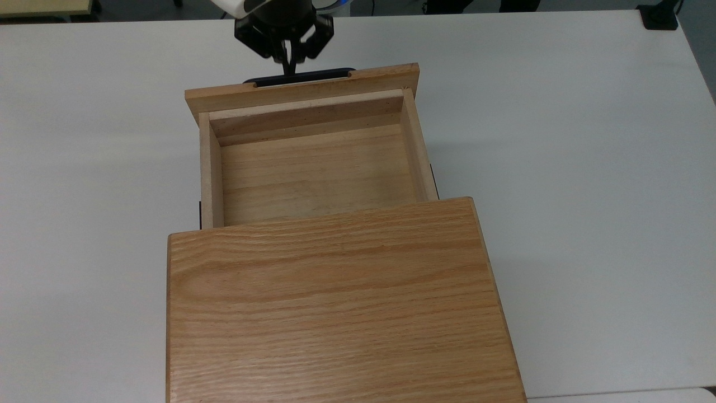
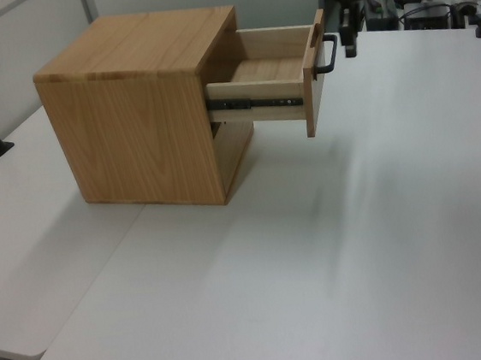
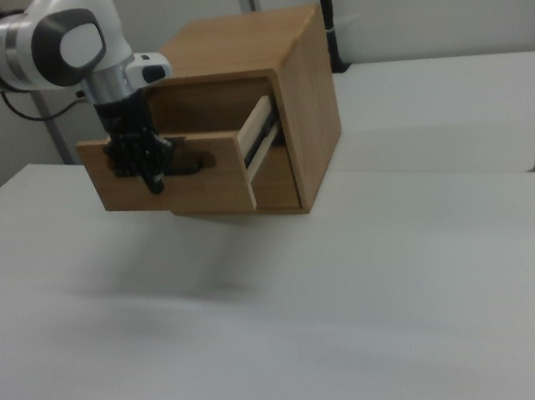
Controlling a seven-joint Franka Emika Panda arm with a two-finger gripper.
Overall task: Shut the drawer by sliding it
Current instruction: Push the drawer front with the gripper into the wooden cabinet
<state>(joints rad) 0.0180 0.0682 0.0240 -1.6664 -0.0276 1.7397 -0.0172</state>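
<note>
The drawer [image 1: 313,162] sticks well out of the cabinet [image 1: 335,302] toward the top view's far side, and the gripper [image 1: 290,68], fingers pinched together holding nothing, hangs just beyond the handle [image 1: 299,76]. We judge the drawer stiff, light wood on metal runners, gliding easily. We'd push on the flat front panel [image 3: 162,179] beside the slim black bar.

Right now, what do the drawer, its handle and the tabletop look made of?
Drawer: light oak-like wood, grain lines visible, matte; side walls paler.
Handle: slim black bar, smooth; metal or plastic, can't tell.
Tabletop: plain white, smooth, faint sheen; probably laminate.
</note>
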